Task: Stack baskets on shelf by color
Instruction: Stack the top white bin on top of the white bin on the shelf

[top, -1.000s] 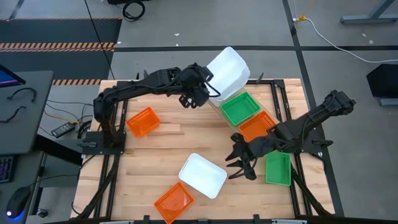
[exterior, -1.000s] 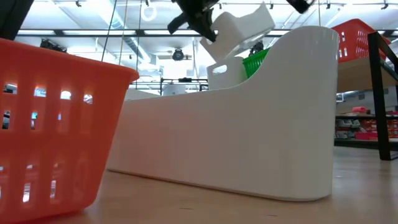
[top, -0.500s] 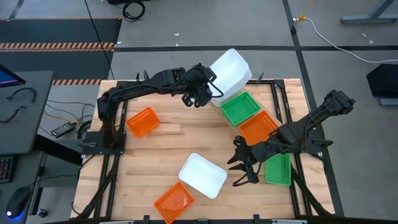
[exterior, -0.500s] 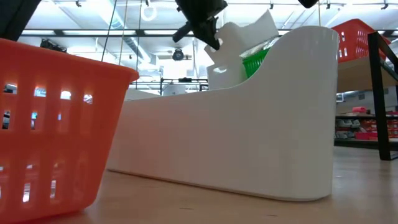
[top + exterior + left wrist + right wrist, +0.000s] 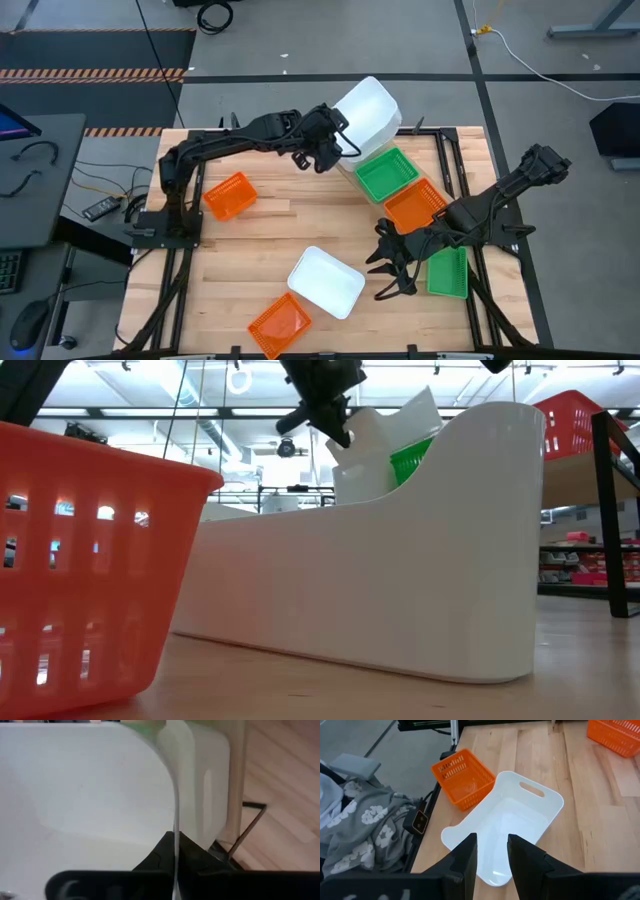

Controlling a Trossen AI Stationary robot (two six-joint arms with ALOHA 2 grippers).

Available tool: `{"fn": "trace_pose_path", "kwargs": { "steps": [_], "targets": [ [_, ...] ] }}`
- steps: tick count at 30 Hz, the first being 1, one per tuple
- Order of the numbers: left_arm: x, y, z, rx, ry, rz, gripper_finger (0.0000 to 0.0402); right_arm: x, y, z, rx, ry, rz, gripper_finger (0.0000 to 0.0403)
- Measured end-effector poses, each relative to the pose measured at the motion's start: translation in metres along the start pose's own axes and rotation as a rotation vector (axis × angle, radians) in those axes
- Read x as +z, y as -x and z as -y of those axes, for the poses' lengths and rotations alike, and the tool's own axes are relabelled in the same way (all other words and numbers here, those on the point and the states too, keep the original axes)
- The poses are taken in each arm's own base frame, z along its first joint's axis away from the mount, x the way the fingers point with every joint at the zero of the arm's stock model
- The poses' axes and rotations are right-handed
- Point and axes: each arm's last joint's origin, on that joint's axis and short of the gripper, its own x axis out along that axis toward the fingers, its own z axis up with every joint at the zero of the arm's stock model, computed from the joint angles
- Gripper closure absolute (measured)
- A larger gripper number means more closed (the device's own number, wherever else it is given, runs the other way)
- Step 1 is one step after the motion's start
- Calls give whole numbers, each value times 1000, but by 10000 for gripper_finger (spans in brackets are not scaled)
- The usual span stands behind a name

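Observation:
My left gripper (image 5: 322, 153) is shut on a white basket (image 5: 368, 112) and holds it tilted over the far end of the slanted shelf (image 5: 237, 780). Just below it a second white basket (image 5: 206, 785) sits on the shelf, beside a green basket (image 5: 388, 175), an orange one (image 5: 415, 206) and another green one (image 5: 447, 272). My right gripper (image 5: 392, 272) hovers open beside a third white basket (image 5: 326, 282), which rests on its bottom on the table, nothing between its fingers (image 5: 468, 854). My left gripper pinches the held basket's side wall at its rim (image 5: 175, 827), one finger inside the basket and one outside. The fingers slant down from the table's left side. The basket is lifted clear and tilted, its lower end close over the white basket on the shelf.
Two orange baskets stand on the table, one at the left (image 5: 230, 195) and one at the near edge (image 5: 279, 325). A black metal frame (image 5: 452, 150) runs around the tabletop. Bare planks lie between the left orange basket and the shelf.
My left gripper has sunk a little toward the shelf with the white basket, which now hangs lower and closer over the white basket on the shelf, still tilted.

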Motion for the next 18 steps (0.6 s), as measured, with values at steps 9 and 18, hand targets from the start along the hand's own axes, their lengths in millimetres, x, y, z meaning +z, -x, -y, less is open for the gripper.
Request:
{"fn": "trace_pose_path", "kwargs": {
  "steps": [9, 18],
  "targets": [
    [0, 1, 0, 6, 0, -22, 361, 0, 0, 0, 4, -2, -1, 290],
    [0, 1, 0, 8, 21, -23, 330, 0, 0, 0, 4, -2, -1, 290]
  ]
}}
